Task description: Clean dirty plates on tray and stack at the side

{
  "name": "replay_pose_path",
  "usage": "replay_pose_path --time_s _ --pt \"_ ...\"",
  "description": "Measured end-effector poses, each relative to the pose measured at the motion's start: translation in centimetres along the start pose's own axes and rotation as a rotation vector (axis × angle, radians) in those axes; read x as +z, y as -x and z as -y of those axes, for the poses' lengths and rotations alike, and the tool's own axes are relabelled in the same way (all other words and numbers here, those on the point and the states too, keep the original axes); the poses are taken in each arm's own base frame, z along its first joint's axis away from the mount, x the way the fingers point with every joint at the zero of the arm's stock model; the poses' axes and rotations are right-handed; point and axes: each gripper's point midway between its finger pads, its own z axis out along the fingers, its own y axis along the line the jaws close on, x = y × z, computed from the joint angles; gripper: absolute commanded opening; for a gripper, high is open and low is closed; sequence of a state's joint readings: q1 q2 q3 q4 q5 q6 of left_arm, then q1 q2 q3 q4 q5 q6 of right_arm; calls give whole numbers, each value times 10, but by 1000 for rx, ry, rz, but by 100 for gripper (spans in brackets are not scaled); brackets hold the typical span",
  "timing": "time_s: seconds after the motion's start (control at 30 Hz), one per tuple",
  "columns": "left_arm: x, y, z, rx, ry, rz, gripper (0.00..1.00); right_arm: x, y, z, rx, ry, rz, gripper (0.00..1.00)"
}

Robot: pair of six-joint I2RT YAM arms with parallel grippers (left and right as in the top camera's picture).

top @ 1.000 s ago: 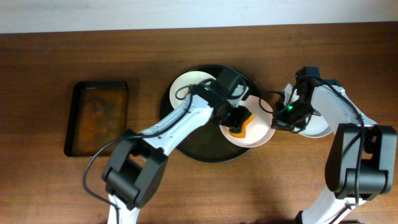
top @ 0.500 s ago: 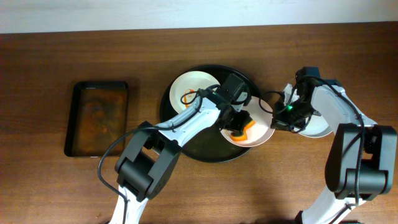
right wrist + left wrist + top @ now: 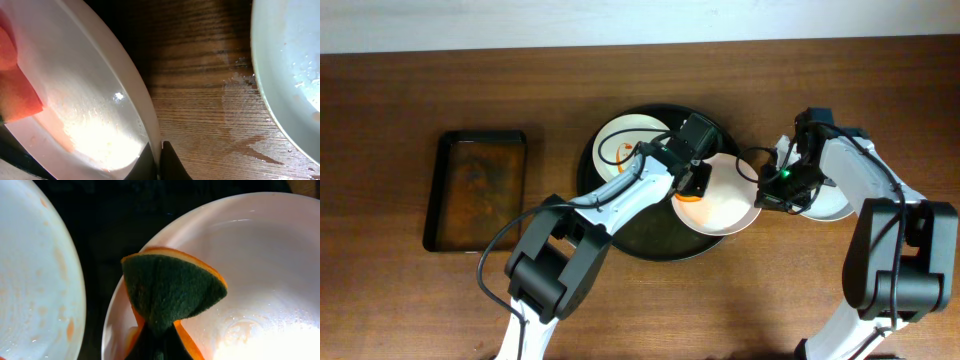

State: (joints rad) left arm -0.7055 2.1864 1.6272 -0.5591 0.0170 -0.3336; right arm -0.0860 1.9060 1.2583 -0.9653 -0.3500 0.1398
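Your left gripper (image 3: 156,339) and right gripper (image 3: 160,161) both meet at the pink plate (image 3: 728,205), which overhangs the right rim of the round tray (image 3: 640,235).

The left jaws are pinched tight on a folded sponge (image 3: 170,287), green face up with orange edges, fanning away from them onto the plate. The right jaws are nipped closed on the plate's opposite rim. A smeared white plate (image 3: 630,128) lies on the tray behind your left arm. A white plate (image 3: 290,60) sits on the table (image 3: 200,75) beside the right gripper. A rectangular tray (image 3: 475,190) lies well apart, far left.

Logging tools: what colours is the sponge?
The sponge is orange with a dark green face; left wrist view.
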Motion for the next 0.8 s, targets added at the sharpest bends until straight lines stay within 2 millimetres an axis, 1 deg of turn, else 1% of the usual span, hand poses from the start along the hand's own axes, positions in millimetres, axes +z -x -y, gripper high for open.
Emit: replay_pose_path --time_s 0.13,0.2,0.3,0.47,0.57,0.6,0.67,0.8 --pt "-1 2 -1 -2 6 3 1 0 0 0 2 0 0 4" --pt "-4 7 0 -2 5 12 1 0 0 0 3 -1 0 4" --pt "-11 25 0 -3 19 53 1 0 0 0 7 -1 -1 4" --pt "-35 59 -17 -29 99 124 1 0 -1 0 7 -2 -4 4" --pt "-45 68 -24 -40 123 138 1 0 -1 0 7 -2 -4 4" --pt "-47 68 -26 -40 131 133 1 0 -1 0 7 -2 -4 4" --pt "-50 62 -29 -41 144 99 1 0 -1 1 7 -4 -4 4" --pt "-55 38 -40 -62 153 -18 1 -4 -4 4 14 -35 -21 4"
